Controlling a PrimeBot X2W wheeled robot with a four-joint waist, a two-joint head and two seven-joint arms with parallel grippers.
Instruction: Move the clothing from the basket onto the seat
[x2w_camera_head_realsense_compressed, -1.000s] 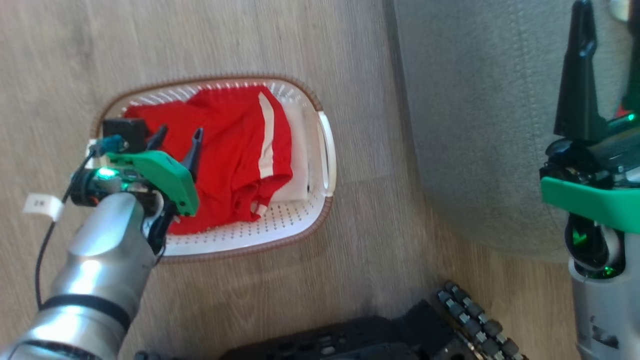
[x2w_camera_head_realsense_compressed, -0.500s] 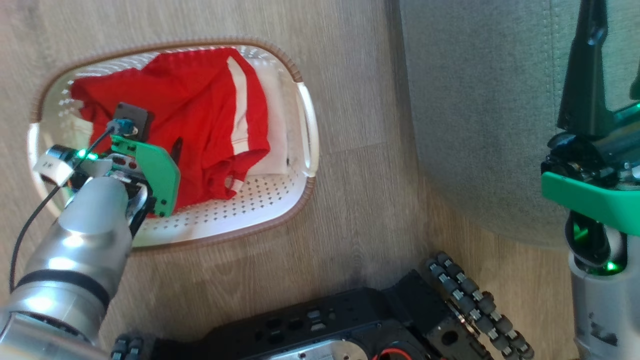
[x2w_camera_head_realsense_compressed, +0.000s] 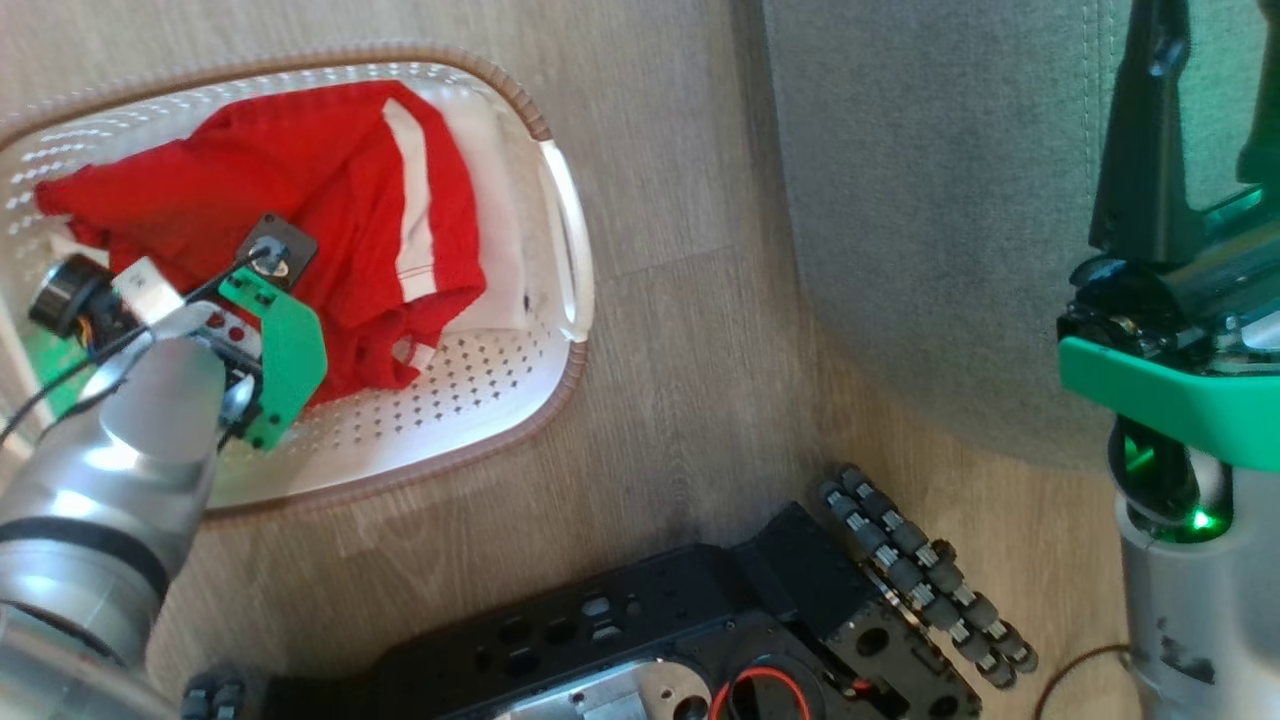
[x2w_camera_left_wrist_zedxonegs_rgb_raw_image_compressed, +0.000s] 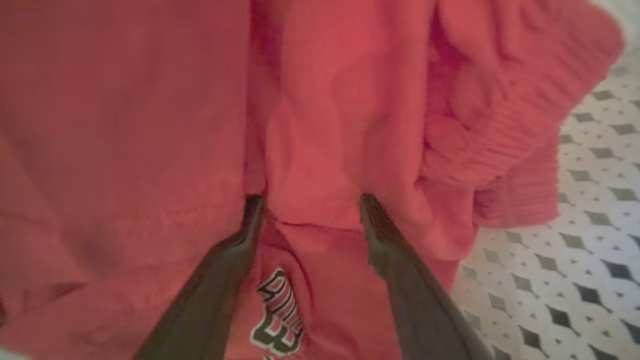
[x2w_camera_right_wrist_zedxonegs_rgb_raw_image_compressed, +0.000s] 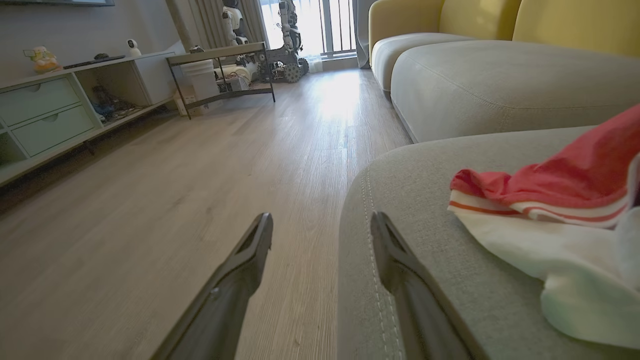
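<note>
Down in the basket (x2w_camera_head_realsense_compressed: 565, 250) red clothing (x2w_camera_head_realsense_compressed: 330, 180) lies, the left gripper (x2w_camera_left_wrist_zedxonegs_rgb_raw_image_compressed: 307, 200) spread wide, tips pressed into it, nothing pinched yet. One red-and-white garment (x2w_camera_right_wrist_zedxonegs_rgb_raw_image_compressed: 560, 185) already rests on the seat (x2w_camera_right_wrist_zedxonegs_rgb_raw_image_compressed: 425, 165) near the right gripper (x2w_camera_right_wrist_zedxonegs_rgb_raw_image_compressed: 321, 220), wide and empty. Wood floor (x2w_camera_head_realsense_compressed: 680, 350) separates basket and seat.
</note>
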